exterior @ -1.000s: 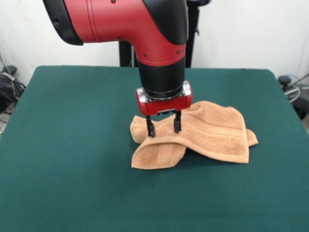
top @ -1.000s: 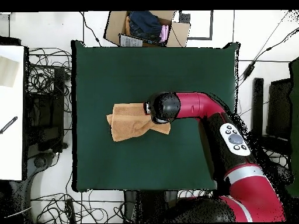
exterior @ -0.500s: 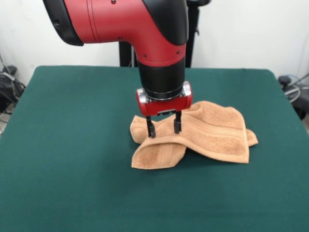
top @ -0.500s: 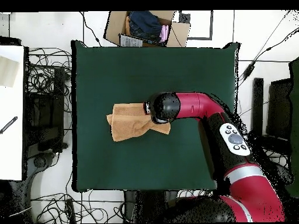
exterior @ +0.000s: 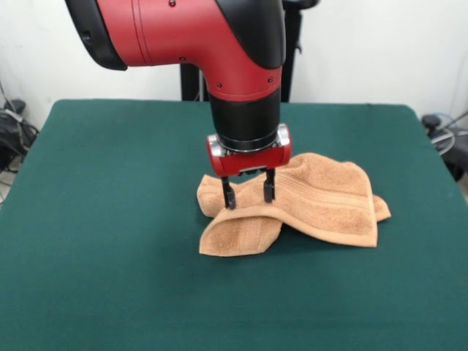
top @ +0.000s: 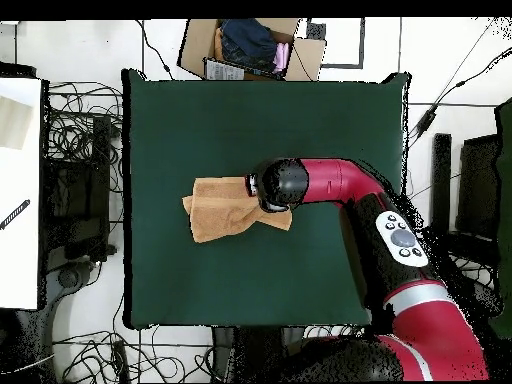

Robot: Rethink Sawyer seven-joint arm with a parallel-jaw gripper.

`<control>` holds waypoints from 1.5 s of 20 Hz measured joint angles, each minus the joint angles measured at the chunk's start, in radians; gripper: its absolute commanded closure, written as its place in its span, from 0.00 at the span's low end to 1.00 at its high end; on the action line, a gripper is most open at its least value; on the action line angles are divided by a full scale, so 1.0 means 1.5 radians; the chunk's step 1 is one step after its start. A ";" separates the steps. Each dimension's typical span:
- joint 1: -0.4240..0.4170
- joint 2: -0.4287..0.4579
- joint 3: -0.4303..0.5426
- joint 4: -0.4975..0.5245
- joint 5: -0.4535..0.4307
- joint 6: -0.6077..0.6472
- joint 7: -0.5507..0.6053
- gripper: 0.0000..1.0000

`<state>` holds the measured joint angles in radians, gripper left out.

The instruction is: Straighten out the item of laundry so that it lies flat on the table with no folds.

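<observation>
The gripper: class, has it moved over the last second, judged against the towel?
No. The gripper sits open at the same raised fold of the towel in every front view.

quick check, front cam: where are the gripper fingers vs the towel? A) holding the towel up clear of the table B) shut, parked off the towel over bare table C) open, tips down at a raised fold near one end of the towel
C: the gripper has its two fingers apart, tips at a raised fold of the towel, which lies crumpled on the table.
</observation>
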<state>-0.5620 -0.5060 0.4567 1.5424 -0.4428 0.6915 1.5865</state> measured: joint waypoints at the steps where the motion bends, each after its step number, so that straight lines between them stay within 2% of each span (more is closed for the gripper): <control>1: 0.000 0.000 0.000 0.000 0.000 0.000 0.000 0.00; 6: 0.000 0.001 0.000 0.000 0.000 -0.002 0.000 0.00; 7: 0.000 0.001 0.000 0.000 0.000 -0.002 0.000 1.00; 30: 0.000 0.003 0.000 0.000 0.000 -0.007 0.000 1.00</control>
<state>-0.5617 -0.5017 0.4567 1.5422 -0.4428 0.6815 1.5865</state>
